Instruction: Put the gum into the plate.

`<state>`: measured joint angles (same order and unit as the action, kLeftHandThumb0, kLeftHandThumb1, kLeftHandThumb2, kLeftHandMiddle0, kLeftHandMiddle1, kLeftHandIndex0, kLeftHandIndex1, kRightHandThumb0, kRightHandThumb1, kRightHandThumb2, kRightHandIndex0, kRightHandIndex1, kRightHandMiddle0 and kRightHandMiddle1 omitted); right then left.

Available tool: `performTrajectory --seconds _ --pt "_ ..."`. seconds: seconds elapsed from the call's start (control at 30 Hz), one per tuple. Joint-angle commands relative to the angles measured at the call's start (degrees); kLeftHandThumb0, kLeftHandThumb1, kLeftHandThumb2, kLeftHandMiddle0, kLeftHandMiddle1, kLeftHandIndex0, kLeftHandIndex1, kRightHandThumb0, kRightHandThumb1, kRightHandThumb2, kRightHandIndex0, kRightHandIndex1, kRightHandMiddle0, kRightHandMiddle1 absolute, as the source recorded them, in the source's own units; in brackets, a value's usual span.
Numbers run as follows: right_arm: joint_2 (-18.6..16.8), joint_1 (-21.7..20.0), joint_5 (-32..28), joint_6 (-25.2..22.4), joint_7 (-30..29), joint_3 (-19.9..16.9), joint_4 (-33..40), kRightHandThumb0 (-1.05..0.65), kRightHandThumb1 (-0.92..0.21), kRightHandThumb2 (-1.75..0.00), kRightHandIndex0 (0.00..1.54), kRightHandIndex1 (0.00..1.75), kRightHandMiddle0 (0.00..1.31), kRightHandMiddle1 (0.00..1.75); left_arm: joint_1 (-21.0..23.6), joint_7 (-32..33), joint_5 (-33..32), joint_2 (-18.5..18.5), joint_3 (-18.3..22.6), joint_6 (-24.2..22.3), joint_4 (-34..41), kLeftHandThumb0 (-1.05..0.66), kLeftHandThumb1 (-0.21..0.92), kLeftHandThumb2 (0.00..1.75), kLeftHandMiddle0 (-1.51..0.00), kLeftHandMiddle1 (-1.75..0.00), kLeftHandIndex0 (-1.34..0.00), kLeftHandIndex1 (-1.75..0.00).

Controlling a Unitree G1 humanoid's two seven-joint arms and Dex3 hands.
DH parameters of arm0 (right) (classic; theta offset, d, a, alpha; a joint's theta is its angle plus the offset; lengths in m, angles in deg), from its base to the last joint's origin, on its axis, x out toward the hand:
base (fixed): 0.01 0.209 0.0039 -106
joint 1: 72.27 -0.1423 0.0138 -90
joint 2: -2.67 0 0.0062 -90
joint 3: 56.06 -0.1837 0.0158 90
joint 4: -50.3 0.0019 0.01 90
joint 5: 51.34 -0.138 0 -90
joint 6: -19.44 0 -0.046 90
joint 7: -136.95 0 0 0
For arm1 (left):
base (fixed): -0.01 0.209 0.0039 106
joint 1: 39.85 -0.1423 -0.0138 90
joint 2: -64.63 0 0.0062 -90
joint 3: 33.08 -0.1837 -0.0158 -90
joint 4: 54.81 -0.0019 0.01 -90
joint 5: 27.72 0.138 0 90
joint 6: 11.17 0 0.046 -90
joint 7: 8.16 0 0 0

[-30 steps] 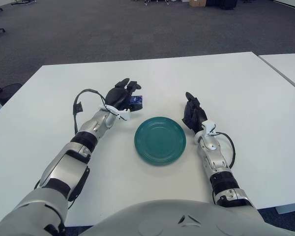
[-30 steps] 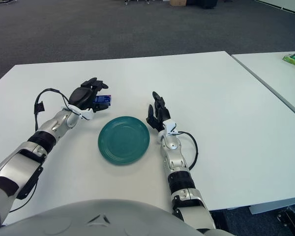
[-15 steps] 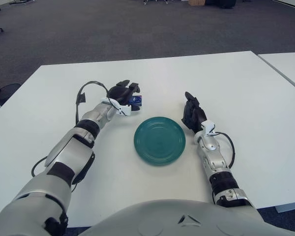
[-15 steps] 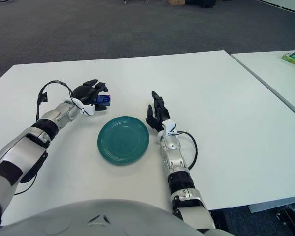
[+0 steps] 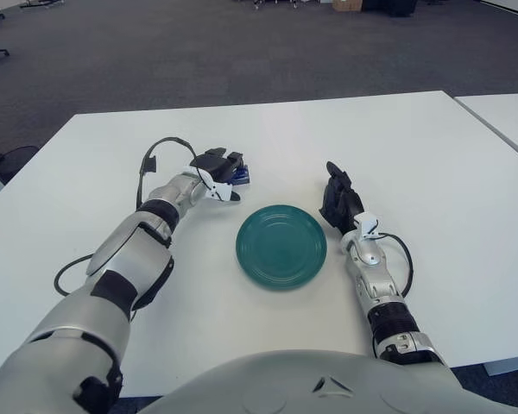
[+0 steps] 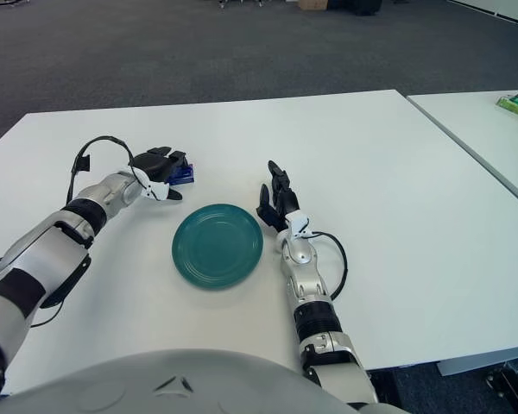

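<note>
- Left eye view: a round green plate (image 5: pixel 281 246) sits on the white surface (image 5: pixel 432 164), and everything below is placed relative to it.
- The gum (image 5: pixel 243 176), a small blue pack, is beyond the plate and to its left, outside the rim and not touching it.
- The pack lies low at the surface; its long axis appears to run roughly left to right, with the free end pointing toward the plate's far side. Most of the pack is hidden by fingers, so its exact tilt cannot be told.
- The left hand (image 5: pixel 217 167) is just left of the gum, its dark fingers open around the pack, not yet pinching it.
- The right hand (image 5: pixel 338 200) shows just right of the plate, near its rim, fingers loosely spread and holding nothing.
- A black cable (image 5: pixel 160 151) loops up from the left wrist, left of the gum.
- Compared with a second ago, the left hand has stayed at about the same spot and only the arm behind it has shifted a little; the gum is still at about the same place.
- The plate and the right hand have not shifted.
</note>
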<state>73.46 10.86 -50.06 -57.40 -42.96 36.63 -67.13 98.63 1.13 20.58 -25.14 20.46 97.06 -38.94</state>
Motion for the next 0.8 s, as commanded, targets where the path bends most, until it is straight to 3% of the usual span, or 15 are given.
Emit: performTrajectory --seconds 0.0,0.4,0.77 --pt "-0.6 6.3 -0.6 -6.0 0.3 -0.3 -7.5 -0.76 -0.92 -0.84 0.05 0.01 0.0 0.27 -1.0 -1.5 1.1 -0.2 -1.7 -2.2 -2.3 -1.04 0.92 0.29 -0.11 0.0 -0.17 -1.05" --pt "-1.0 6.1 -1.2 -5.2 0.3 -1.4 -8.5 -0.74 -0.92 -0.83 0.07 0.01 0.0 0.27 -1.8 -1.4 0.8 0.1 -2.6 -5.4 -3.9 -1.0 0.92 0.31 -0.1 0.0 -0.15 -1.04" --pt "-1.1 6.0 -1.5 -5.6 0.4 -2.1 -8.3 -0.74 -0.92 -0.85 0.09 0.01 0.0 0.26 -1.9 1.1 -1.7 -0.5 -0.6 -6.2 -3.5 -0.95 0.92 0.31 -0.15 -0.02 -0.19 -1.09"
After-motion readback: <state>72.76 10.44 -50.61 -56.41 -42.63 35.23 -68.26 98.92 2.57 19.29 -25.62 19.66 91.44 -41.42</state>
